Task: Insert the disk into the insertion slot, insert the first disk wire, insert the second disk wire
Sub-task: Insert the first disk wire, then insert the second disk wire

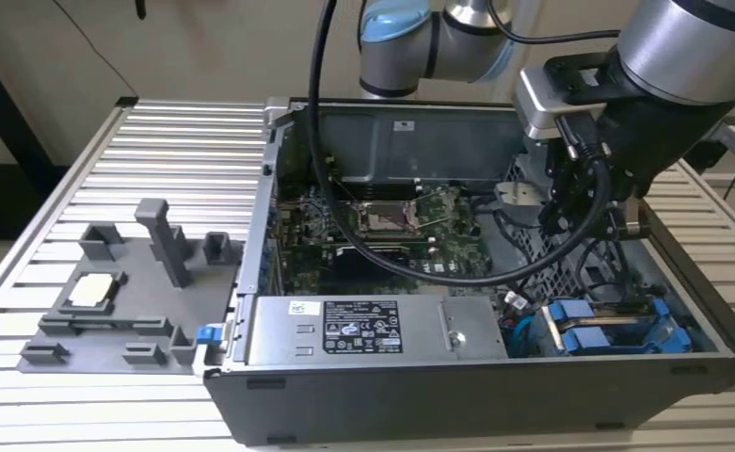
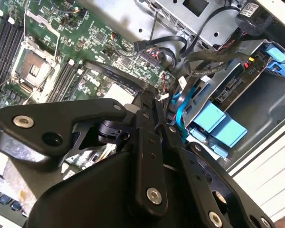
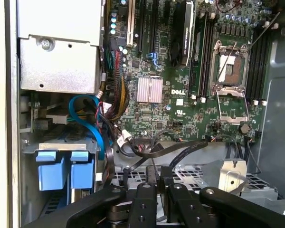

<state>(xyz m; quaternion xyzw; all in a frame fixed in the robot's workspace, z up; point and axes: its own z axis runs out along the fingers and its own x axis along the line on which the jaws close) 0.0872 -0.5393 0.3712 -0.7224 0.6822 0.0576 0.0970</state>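
On the exterior view's left, a grey fixture tray holding a small pale chip lies on the slatted table. To its right stands the open computer case. Along the case's near wall sits the silver power-supply box, which carries a white-and-black printed label. The green motherboard lies farther back and bears white lettering.

At the near right corner, the disk sits in the insertion slot, blue carrier tabs showing. The gripper hangs above and just beyond it. Its jaws are nearly together.
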